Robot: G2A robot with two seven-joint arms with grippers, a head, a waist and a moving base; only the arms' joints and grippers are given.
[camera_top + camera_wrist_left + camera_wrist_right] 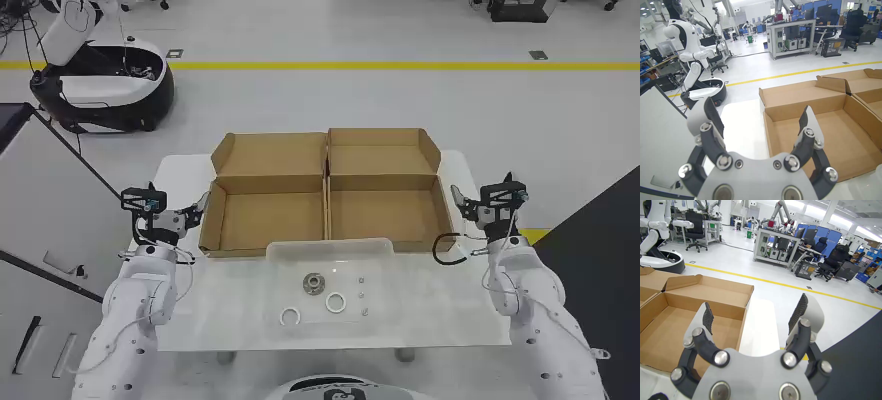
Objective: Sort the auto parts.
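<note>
Here, cardboard boxes (pixel 265 220), clear tray (pixel 380 300), perhaps washers (pixel 291 317) inside.

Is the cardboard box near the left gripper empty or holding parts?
Empty: the box shows only bare cardboard floor in the top view.

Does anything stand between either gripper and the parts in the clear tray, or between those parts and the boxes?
Nothing visible blocks the left gripper or right gripper. Only the rim of the clear tray around the parts and the near walls of the boxes must be cleared.
</note>
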